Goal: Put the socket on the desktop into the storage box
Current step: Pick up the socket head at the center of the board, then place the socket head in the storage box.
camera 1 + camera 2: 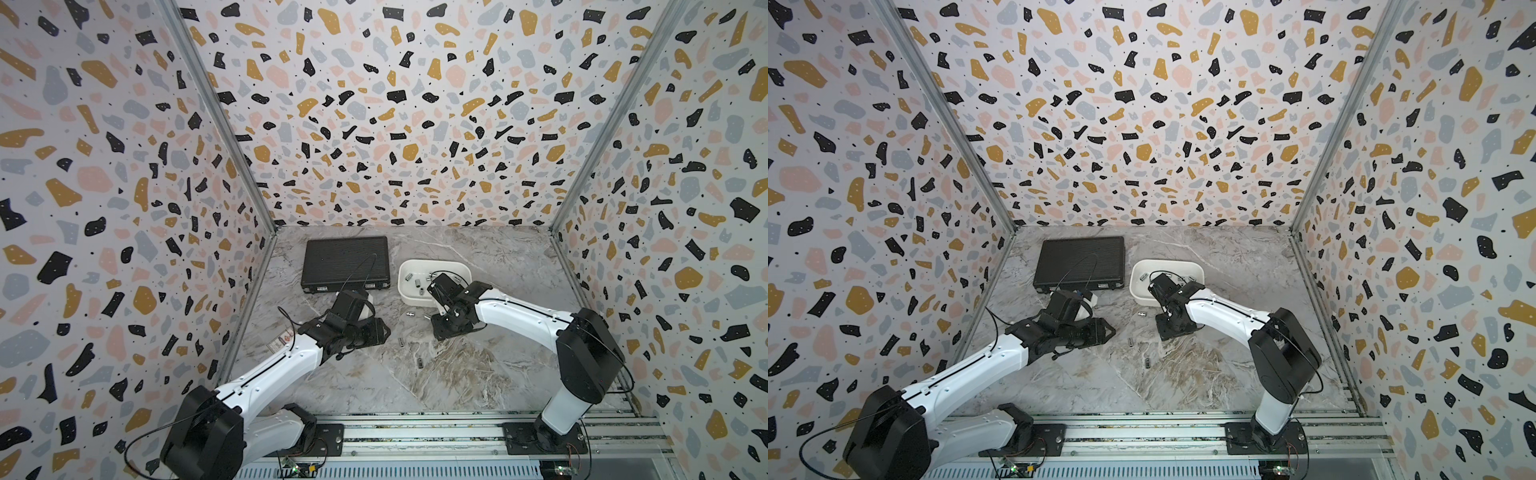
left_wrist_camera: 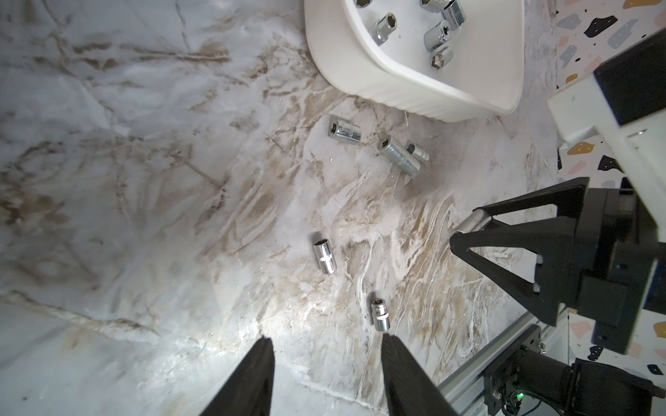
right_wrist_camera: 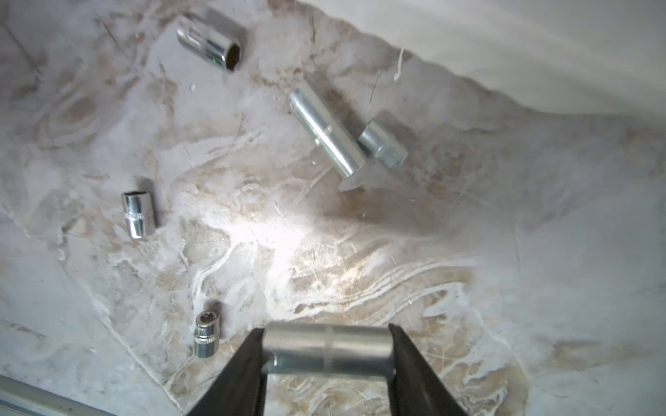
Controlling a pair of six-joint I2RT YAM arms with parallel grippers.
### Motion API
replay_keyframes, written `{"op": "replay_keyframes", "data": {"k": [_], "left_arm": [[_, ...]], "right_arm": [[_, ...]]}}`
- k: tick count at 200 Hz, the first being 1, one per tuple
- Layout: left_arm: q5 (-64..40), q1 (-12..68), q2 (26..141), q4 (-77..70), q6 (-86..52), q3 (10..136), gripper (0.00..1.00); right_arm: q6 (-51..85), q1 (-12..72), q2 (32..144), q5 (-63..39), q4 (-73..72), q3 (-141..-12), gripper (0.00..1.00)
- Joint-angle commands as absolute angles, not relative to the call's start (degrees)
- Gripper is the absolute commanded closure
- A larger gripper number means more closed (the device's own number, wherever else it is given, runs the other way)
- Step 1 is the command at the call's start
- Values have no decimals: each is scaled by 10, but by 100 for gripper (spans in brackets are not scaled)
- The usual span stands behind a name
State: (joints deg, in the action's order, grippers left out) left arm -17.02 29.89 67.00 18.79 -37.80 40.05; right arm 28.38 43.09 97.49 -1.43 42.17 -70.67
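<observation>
**ITEM: CHROMED SOCKETS, ONE IN HAND, FIVE LOOSE**

**Location.** Your right gripper point(image 3: 326, 345) is clamping the held socket point(image 3: 326, 351) lengthwise, with one end face pressing against each finger. It is riding clear of the desktop point(image 2: 144, 180).

Five more are lying between the near wall of the storage box point(image 2: 396, 86) and the desktop's near edge:
- a stubby socket point(image 2: 345, 131)
- a long socket point(image 2: 400, 156), lying just beside a short socket point(image 2: 418, 153), perhaps touching it
- a mid socket point(image 2: 324, 257), nearer the near edge
- a knurled socket point(image 2: 380, 317), nearest that edge

The box is sitting toward the far edge beside the black case point(image 1: 345, 262). It is already carrying the stored sockets point(image 2: 436, 36).

**Left gripper.** Your left gripper point(image 2: 326, 345) is hovering near the knurled socket. Its fingers point(image 2: 400, 374) are standing apart with nothing between them.

**Handling (judged).** You are dealing with small, dense, rigid steel pieces. They are not fragile, but they are polished and round, so they are likely to roll when nudged and to slide on smooth pads.

**Where to hold (judged).**
- The surer hold is across the barrel at mid-length, with the fingers closing crosswise to the axis.
- On the knurled piece, the knurled band is offering the best bite.
- The end-to-end clamp you are using now is leaving the socket free to pivot or slip out.
- You are best off carrying it level and letting go low inside the box.
</observation>
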Motion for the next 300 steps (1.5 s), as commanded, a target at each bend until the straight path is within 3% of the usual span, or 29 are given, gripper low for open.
{"op": "replay_keyframes", "data": {"k": [1,130,300], "left_arm": [[-178,300,681,161,-382,431,48],[-193,301,752,131,-378,509,48],[-164,302,759,131,-377,505,49]], "right_arm": [[268,415,944,-18,440,-744,55],[240,320,1009,-25,478,-906,54],[233,270,1289,-48,543,-1204,53]]}}
